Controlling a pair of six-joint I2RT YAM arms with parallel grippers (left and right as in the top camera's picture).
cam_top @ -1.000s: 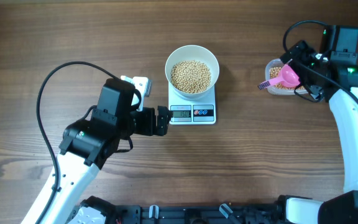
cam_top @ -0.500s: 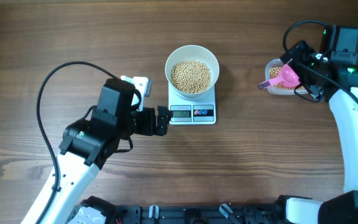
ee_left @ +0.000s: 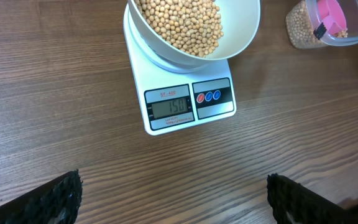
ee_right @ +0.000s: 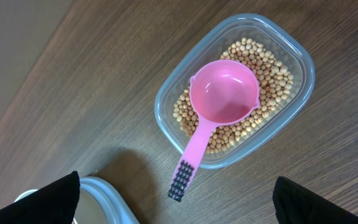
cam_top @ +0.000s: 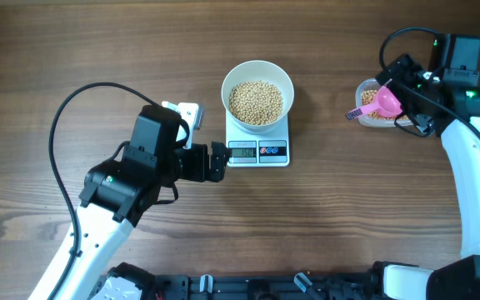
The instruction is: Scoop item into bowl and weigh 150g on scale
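bowl [cam_top: 231,77] of beans [cam_top: 256,102] on scale [ee_left: 185,106], reads 150 | left gripper [ee_left: 173,202] spread, empty, just beside scale | right gripper [ee_right: 179,205] spread, empty, over scoop [ee_right: 222,93] tub [ee_right: 294,115], well apart from scale

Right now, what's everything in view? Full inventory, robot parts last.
bowl: one, white, on the scale
beans: many, tan, a heap in the bowl, more in the tub
scale: one, white, mid-table, display reads 150
tub: one, clear plastic, on the right arm's side of the table
scoop: one, pink, empty, lying on the tub's beans, handle out over the rim
table: one, brown wood, under everything
left gripper: one, black, open, beside the scale's display end, holding nothing
right gripper: one, black, open, above the tub, holding nothing
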